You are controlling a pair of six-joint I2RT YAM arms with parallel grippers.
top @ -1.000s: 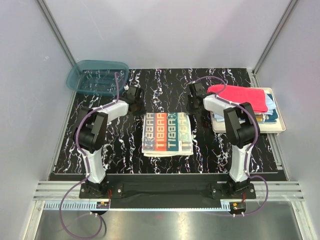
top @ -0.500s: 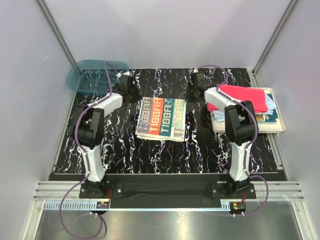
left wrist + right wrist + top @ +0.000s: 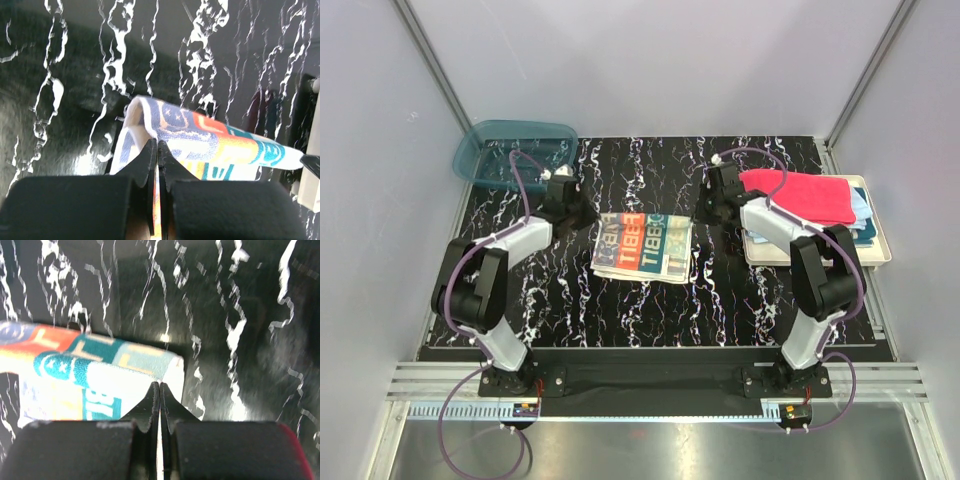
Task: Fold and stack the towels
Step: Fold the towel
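Bin (image 3: pixel 470 160) left, tray (image 3: pixel 870 257) right (lettered towel (image 3: pixel 642 245) between)

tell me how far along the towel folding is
Done: folded towels sit stacked on the cream tray, a red-pink towel on top. In hand: the lettered towel lies partly folded mid-table, with the left gripper and right gripper each shut on a far corner. Left: finish that fold and add it to the stack.

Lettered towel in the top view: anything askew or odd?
Slightly. The lettered towel lies skewed on the table, its left edge slanting against the table's edges. The left gripper and right gripper are shut on its far corners. No damage or spill visible.
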